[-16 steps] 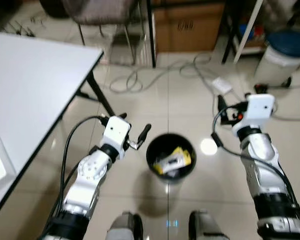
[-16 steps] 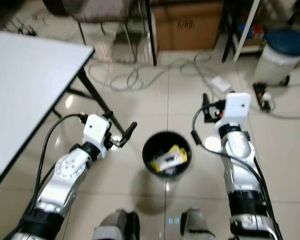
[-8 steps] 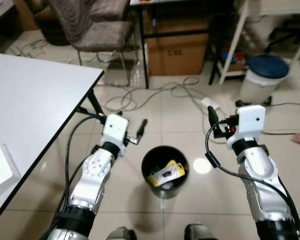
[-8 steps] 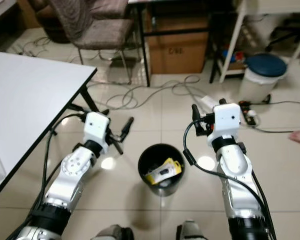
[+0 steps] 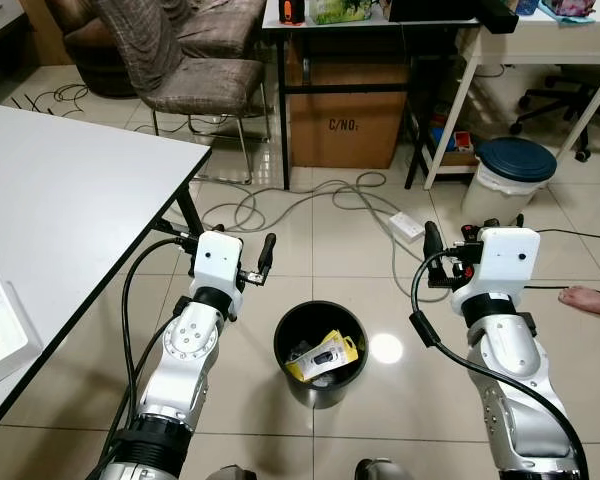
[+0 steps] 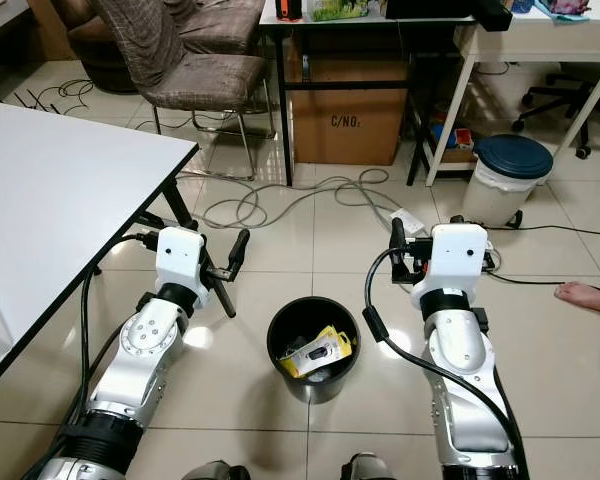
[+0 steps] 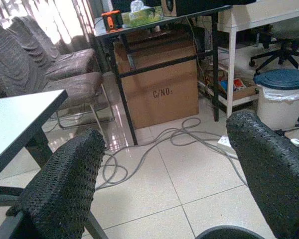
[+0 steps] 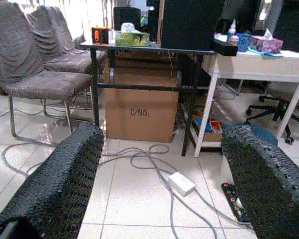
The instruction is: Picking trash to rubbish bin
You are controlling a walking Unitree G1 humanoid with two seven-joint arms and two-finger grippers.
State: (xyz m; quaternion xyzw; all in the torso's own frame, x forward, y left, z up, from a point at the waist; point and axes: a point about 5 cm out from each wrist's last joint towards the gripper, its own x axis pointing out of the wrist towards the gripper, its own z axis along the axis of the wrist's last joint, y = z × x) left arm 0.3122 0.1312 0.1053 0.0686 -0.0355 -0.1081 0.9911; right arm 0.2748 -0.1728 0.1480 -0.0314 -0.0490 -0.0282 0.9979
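Standing on the glossy tiled floor [image 5: 310,230] just ahead of the robot's feet is a round black bin [image 5: 321,353], its mouth open upward. Inside it lies the trash [image 5: 323,355]: a crumpled yellow wrapper with a small white-and-black piece on top, among darker scraps. Both arms are raised to either side of the bin, apart from it. The left claw [image 5: 261,262] sits above the bin's left rim and the right claw [image 5: 442,247] further off to the right; each has its two rough-textured black fingers spread wide with nothing between them, as the wrist views show [image 7: 62,186] [image 8: 55,184].

To the left, a flat white counter [image 5: 70,200] on dark angled legs ends in a sharp corner near the left arm, and a white tray [image 5: 0,330] rests at its near edge. Open tile lies between counter and bin, and to the right of the bin up to a person's bare foot [image 5: 592,300] at the edge of view.

Further out, grey cables [image 5: 310,200] loop across the floor to a white power strip [image 5: 407,226]. Beyond stand a brown cardboard box [image 5: 345,115] under a black-framed table, grey fabric chairs [image 5: 195,70], and a white lidded bin with a dark blue top [image 5: 515,172].
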